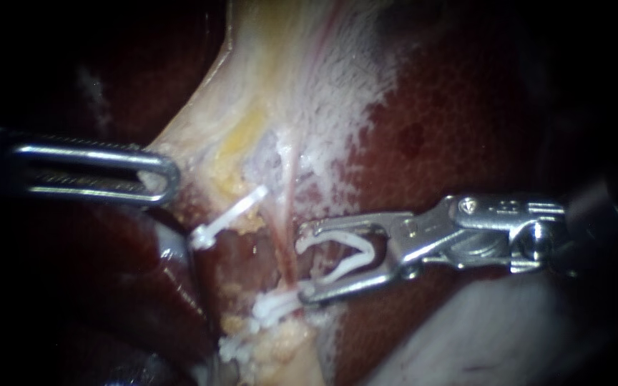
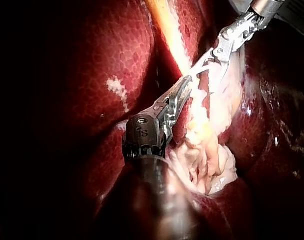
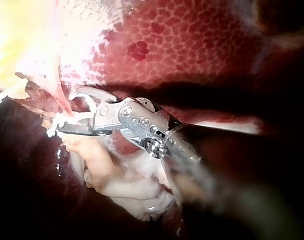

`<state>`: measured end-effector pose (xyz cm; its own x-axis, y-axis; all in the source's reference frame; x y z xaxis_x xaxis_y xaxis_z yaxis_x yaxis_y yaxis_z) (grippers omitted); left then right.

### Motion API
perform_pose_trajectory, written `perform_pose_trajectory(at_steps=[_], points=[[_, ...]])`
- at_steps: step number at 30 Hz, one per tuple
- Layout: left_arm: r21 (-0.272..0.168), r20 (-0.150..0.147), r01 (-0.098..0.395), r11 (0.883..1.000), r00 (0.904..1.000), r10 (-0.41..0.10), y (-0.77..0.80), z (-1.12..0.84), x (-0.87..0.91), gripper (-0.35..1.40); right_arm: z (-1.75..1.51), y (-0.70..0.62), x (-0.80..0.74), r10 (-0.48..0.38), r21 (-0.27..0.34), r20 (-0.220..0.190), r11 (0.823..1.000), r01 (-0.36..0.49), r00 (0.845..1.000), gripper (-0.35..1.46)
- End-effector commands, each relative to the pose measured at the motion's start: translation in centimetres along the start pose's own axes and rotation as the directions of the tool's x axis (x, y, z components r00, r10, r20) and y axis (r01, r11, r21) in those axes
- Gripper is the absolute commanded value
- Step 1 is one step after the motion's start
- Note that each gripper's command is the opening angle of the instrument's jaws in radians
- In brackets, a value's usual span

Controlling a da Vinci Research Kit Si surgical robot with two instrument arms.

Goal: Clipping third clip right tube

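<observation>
A thin pink tube, the right tube (image 1: 289, 214), runs down through pale tissue. My right instrument (image 1: 302, 264) comes in from the right, its jaws wide apart and holding an open white clip (image 1: 352, 250). The clip's mouth sits right beside the tube, and the lower jaw tip touches a closed white clip (image 1: 275, 307) further down the tube. Another white clip (image 1: 227, 218) sits on a strand to the left. My left instrument (image 1: 162, 179) is shut on the edge of the pale tissue (image 1: 202, 136). The right wrist view shows my right instrument (image 3: 66, 110) at the pink tube (image 3: 59, 100).
Dark red liver (image 1: 452, 129) lies behind and to the right of the tubes. Yellowish-white tissue (image 1: 280, 71) fans upward. One more white clip (image 1: 237, 349) lies low among fatty tissue. In the left wrist view my left instrument (image 2: 192, 80) meets my right instrument (image 2: 227, 40) over pale tissue.
</observation>
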<state>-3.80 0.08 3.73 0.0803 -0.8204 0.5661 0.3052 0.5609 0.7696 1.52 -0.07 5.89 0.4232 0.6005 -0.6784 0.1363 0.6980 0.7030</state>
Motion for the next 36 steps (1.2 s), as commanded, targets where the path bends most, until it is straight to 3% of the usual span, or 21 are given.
perform_pose_trajectory(at_steps=[1, 20, 29, 33, 36], points=[[0.0, 0.0, 0.0, 1.0, 1.0, 0.0, -0.01, 0.0, 0.0, -0.35, 0.01, 0.01, 0.0, 0.0, 0.0, 0.0, 1.0, 0.0, 1.0, 0.53], [-0.003, 0.001, 0.0, 1.0, 1.0, 0.0, -0.03, 0.01, 0.0, -0.35, 0.47, 0.0, 0.13, -0.001, -0.017, -0.002, 1.0, 0.001, 1.0, 0.53], [-0.003, 0.001, -0.001, 1.0, 1.0, 0.001, -0.03, 0.01, 0.0, -0.35, 0.52, 0.01, 0.15, 0.005, -0.017, -0.001, 1.0, -0.005, 1.0, 0.49], [-0.004, 0.001, -0.001, 1.0, 1.0, 0.001, -0.03, 0.01, 0.0, -0.35, 0.51, 0.01, 0.15, 0.029, -0.017, -0.002, 0.999, -0.029, 1.0, 0.41], [-0.004, 0.001, -0.001, 1.0, 1.0, 0.001, -0.03, 0.01, 0.0, -0.35, 0.47, 0.02, 0.14, 0.064, -0.018, -0.002, 0.998, -0.064, 0.998, 0.18]])
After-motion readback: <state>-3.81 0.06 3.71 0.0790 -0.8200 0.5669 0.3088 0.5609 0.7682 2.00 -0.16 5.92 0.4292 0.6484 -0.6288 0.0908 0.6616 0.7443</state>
